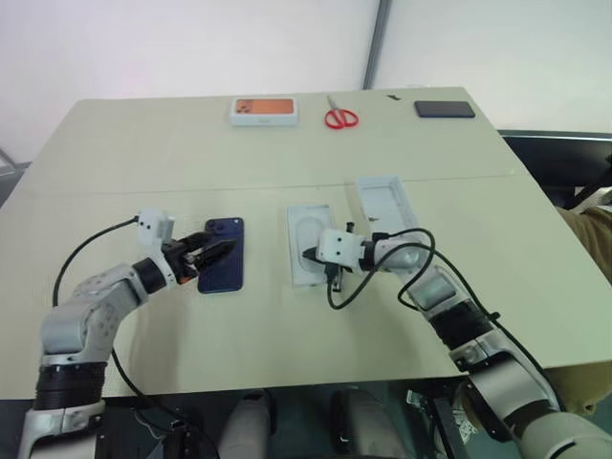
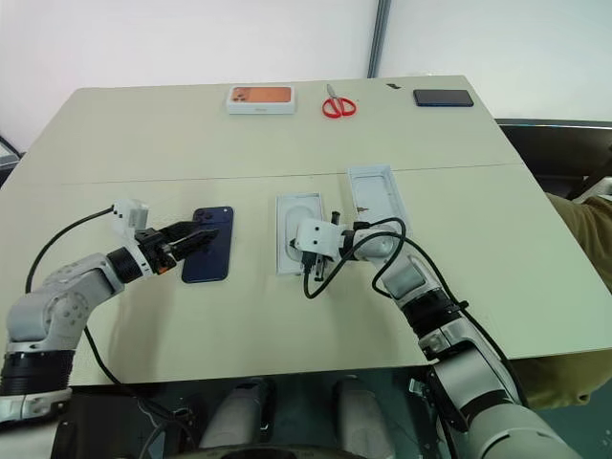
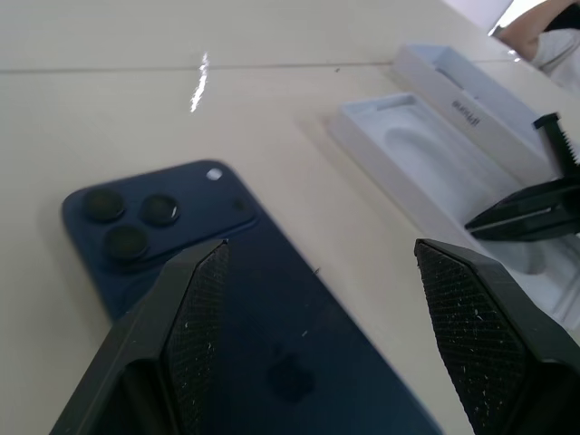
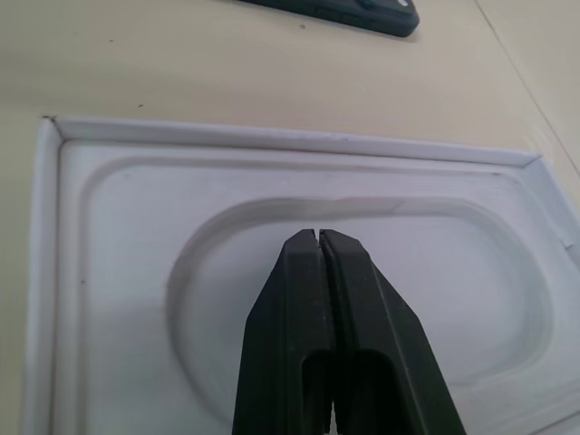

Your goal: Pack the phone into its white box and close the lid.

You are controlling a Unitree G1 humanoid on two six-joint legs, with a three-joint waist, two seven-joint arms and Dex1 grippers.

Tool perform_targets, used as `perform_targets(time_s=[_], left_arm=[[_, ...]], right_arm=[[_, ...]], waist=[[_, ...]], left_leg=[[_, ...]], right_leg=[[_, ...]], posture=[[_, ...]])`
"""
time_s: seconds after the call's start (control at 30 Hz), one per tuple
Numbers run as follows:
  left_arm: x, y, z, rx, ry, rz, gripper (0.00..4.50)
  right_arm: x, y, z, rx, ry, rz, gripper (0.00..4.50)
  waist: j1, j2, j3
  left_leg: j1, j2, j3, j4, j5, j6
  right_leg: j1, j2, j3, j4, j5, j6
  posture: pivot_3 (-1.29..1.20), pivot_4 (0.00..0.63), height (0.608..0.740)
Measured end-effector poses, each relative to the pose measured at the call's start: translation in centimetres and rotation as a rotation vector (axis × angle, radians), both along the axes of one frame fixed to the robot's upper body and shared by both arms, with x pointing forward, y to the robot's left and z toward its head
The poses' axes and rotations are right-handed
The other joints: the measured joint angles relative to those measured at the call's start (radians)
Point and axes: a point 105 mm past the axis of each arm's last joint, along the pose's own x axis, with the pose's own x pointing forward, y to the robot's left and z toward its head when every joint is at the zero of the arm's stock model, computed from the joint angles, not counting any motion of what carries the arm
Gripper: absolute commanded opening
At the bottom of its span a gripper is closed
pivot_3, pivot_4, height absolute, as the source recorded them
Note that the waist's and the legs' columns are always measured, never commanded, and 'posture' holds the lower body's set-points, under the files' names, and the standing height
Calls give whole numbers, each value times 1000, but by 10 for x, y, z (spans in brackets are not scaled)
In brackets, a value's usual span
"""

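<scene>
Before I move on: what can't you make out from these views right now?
- Lid: outer face down; any print hidden, head views.
- White box: near end covered by right gripper; whether the shut jaws touch its insert is unclear, right wrist view.
- Phone: lower end out of frame, left wrist view.

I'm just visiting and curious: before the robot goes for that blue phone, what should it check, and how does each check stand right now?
1. Left gripper open: ok.
2. The phone lies flat on the table, camera side up: ok.
3. Phone between the left fingers: not ok, they hover over it.
4. Right gripper shut, above the white tray with the oval recess: ok.
5. Tray free to receive the phone: not ok, right gripper is over it.
</scene>
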Motion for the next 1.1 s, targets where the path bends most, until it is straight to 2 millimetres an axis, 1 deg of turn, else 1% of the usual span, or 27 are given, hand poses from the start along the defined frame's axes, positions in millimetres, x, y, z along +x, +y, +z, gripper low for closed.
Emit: perform_targets(time_s=[0.03, 0.1, 0.17, 0.23, 0.3, 0.37, 0.47, 0.53, 0.6, 0.67, 0.73, 0.83, 0.93, 1.03, 1.1], left_arm=[[1, 5, 0, -18, 27, 11, 3470], [3, 16, 3, -70, 72, 45, 3470], [4, 27, 7, -129, 107, 76, 3470], [5, 39, 8, -182, 143, 115, 3470], [3, 48, 3, -183, 199, 138, 3470], [1, 53, -2, -166, 224, 144, 3470], [-2, 51, -9, -188, 270, 129, 3470], [-3, 50, -18, -183, 307, 126, 3470], [-3, 50, -18, -183, 307, 114, 3470], [-4, 46, -18, -179, 313, 97, 3470], [-5, 42, -20, -169, 326, 84, 3470], [-5, 39, -21, -166, 324, 75, 3470], [-3, 32, -22, -174, 319, 64, 3470], [-1, 23, -23, -194, 316, 53, 3470], [-1, 17, -24, -192, 315, 36, 3470]], right_arm=[[3, 0, 6, 20, -3, -11, 72], [11, 2, 27, 80, -28, -33, 72], [17, 10, 47, 157, -48, -41, 72], [17, 22, 58, 223, -33, -36, 72], [13, 39, 60, 262, -5, -10, 72], [8, 52, 57, 260, 3, 19, 72], [2, 71, 50, 218, -3, 58, 72], [-1, 85, 39, 150, 23, 78, 72], [-4, 92, 25, 67, 56, 85, 72], [-5, 93, 10, -19, 100, 78, 72], [-6, 93, 2, -60, 151, 63, 72], [-3, 96, 4, -70, 186, 40, 72], [-2, 103, 8, -87, 176, 42, 72], [-3, 103, -2, -123, 186, 42, 72], [-3, 104, -2, -125, 180, 48, 72]], waist=[[0, 0, 0], [-1, 0, 0], [-2, 0, 0], [-7, 0, 0], [-15, 0, 0], [-19, 0, 0], [-21, 0, 0], [-23, 0, 0], [-22, 0, 0], [-20, 0, 0], [-20, 0, 0], [-21, 0, 0], [-16, 1, -1], [-9, 1, -1], [-8, 1, -1]], left_leg=[[0, 0, 0, 0, 0, 0], [0, 0, -1, 0, 0, 0], [0, 0, -1, 0, 0, 0], [0, 0, -2, -1, 0, 0], [0, 0, -2, -1, 0, 0], [0, 0, -2, -2, 0, 0], [-1, 0, -2, -1, 0, 0], [0, 0, -2, -1, 0, 0], [0, 0, -2, -2, 0, -1], [0, 0, -2, -2, 0, -1], [0, -1, -3, -1, 0, -1], [0, -1, -4, -1, 0, -1], [0, -2, -5, -2, 0, -1], [0, -3, -5, -1, 0, -1], [1, -3, -5, -1, 0, -1]], right_leg=[[0, 0, 0, 0, 0, 0], [0, 0, 0, 0, 0, 0], [0, 0, 0, 1, 0, 0], [-1, 1, -1, 1, 0, 0], [-1, 0, -1, 1, 0, 0], [-1, 0, -1, 1, 0, 0], [-1, -1, -1, 1, 0, 0], [-1, 0, -1, 1, 0, 0], [-2, 0, -1, 2, 0, -1], [-2, -1, -1, 2, 0, -1], [-2, -2, -1, 2, 0, 0], [-2, -2, -1, 2, 0, 0], [-1, -3, -2, 2, 0, 0], [0, -4, -2, 2, 0, 0], [1, -4, -2, 2, 0, 0]], posture=[[0, 150, 740], [0, 150, 740], [0, 150, 740], [0, 150, 740], [0, 150, 740], [0, 150, 740], [0, 150, 740], [0, 150, 740], [0, 150, 740], [0, 150, 740], [0, 150, 740], [0, 150, 740], [0, 150, 740], [0, 150, 740], [0, 150, 740]])
